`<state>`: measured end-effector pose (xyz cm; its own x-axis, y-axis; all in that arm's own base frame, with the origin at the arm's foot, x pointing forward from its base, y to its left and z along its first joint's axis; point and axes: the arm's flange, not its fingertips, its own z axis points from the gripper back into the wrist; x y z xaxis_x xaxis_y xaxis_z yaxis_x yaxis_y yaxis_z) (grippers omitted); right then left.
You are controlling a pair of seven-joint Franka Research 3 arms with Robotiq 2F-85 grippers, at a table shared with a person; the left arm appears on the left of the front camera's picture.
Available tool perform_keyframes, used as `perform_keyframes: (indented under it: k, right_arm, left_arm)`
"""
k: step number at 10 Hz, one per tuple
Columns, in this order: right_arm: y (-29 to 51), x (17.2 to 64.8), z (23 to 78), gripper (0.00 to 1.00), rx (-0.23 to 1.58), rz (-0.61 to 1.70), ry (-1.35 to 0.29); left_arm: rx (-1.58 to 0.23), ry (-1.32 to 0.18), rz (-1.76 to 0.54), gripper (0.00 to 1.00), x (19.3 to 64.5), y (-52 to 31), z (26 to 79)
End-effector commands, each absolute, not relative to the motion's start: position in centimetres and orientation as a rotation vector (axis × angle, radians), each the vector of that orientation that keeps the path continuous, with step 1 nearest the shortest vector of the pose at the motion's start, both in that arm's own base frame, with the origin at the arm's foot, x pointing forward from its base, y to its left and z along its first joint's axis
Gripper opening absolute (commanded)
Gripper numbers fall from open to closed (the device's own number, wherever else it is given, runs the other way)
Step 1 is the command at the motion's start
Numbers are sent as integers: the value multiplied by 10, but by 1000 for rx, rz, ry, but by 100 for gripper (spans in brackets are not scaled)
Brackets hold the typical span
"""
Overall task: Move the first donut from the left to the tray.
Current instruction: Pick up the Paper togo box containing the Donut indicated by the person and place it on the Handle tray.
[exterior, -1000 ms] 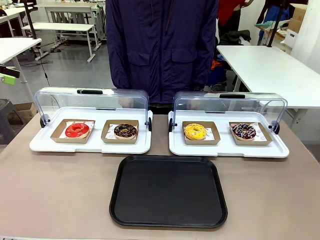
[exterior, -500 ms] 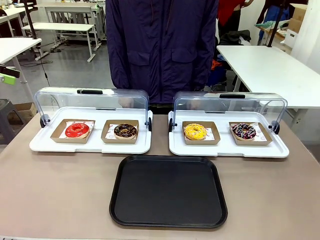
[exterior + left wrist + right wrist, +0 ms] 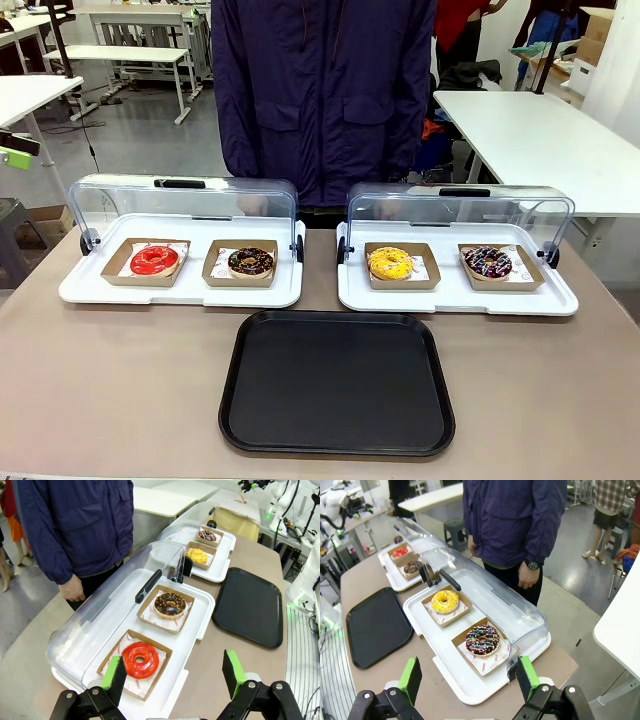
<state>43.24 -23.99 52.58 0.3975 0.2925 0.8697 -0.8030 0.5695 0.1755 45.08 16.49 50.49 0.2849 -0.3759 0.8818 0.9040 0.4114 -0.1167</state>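
Nothing is picked up yet. The red donut [image 3: 154,260] sits in its little brown dish [image 3: 114,268] on a white tray [image 3: 80,290], just past the black tray's [image 3: 337,385] far left corner. The clear lid [image 3: 180,200] is up. The left gripper [image 3: 174,672] hangs above, wide open and empty. The right gripper [image 3: 470,677] is wide open too. I think the left one must now go down, pinch the dish softly, and carry it to the black tray.

Left tool [image 3: 173,672], right tool [image 3: 468,675] — spread wide (held high)
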Motion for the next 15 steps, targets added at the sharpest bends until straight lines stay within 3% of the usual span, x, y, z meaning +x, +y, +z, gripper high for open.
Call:
perform_keyframes:
  k: [1, 15]
  right_arm:
    - [-239, 430, 525, 100, 660, 771, -915]
    - [-239, 430, 525, 100, 660, 771, -915]
  left_arm:
    - [-714, -899, -976, 100, 449, 165, 506]
    - [-714, -899, -976, 100, 449, 165, 506]
